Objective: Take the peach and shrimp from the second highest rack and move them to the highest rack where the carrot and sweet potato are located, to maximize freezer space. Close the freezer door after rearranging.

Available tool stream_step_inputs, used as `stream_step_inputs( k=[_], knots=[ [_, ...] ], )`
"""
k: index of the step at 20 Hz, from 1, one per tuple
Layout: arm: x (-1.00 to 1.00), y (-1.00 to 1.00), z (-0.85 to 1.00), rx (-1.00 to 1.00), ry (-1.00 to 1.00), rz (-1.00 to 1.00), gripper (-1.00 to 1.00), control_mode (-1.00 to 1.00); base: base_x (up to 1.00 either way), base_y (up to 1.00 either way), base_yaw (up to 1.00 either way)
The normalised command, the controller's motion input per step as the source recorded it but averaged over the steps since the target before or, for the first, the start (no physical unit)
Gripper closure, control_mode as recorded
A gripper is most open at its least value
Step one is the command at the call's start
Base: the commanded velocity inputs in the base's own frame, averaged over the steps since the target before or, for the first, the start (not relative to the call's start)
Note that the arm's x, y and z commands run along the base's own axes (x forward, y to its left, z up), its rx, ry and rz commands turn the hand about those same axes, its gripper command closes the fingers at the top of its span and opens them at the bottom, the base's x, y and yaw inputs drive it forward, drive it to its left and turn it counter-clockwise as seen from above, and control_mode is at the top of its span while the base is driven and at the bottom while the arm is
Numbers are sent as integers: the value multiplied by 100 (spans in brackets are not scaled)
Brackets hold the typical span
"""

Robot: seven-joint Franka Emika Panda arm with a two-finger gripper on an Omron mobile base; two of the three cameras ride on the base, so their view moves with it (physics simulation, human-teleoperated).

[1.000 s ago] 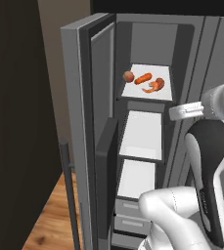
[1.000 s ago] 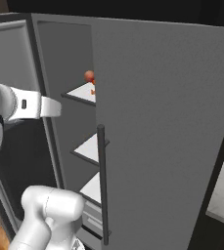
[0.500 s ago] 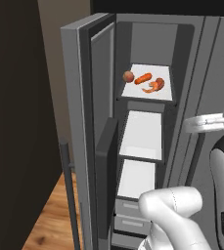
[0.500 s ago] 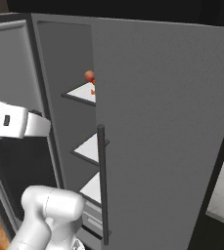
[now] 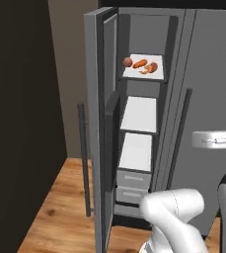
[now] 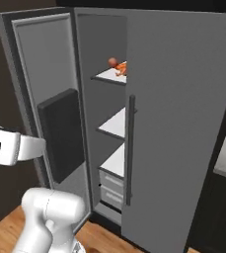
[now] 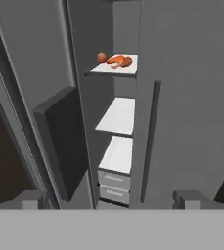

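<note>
Peach (image 5: pixel 128 62), round and reddish, sits beside the curved orange shrimp (image 5: pixel 146 71) on your smooth white top rack (image 7: pixel 114 70), far beyond your gripper (image 7: pixel 111 200), fingers spread, empty.

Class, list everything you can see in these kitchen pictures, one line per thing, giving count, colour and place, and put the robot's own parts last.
Freezer door: one, grey, swung open at the left of the compartment.
Door bin: one, dark, on the inside of the open door.
Closed door: one, grey, right of the open compartment, with a dark vertical handle.
Highest rack: one, white, holding the food.
Food items: a small cluster, orange and reddish, on the highest rack; a round peach, a long orange item and a curved shrimp.
Lower racks: two, white, bare, below the highest rack.
Drawers: two, grey, under the racks.
Floor: wooden, brown, in front of the freezer.
Robot arm: one, white, low in the left base view.
Gripper: one, dark finger tips wide apart, open.
</note>
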Motion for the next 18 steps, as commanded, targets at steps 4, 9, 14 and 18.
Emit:
stream_step_inputs(
  k=[4,9,14,18],
  knots=[
    [0,0,0,0,0,0,-100,100,-66,60,-11],
    [0,0,0,0,0,0,-100,100,-47,81,-9],
    [0,0,0,0,0,0,-100,100,-7,99,0],
    [0,0,0,0,0,0,-100,100,29,95,-4]
  ],
)
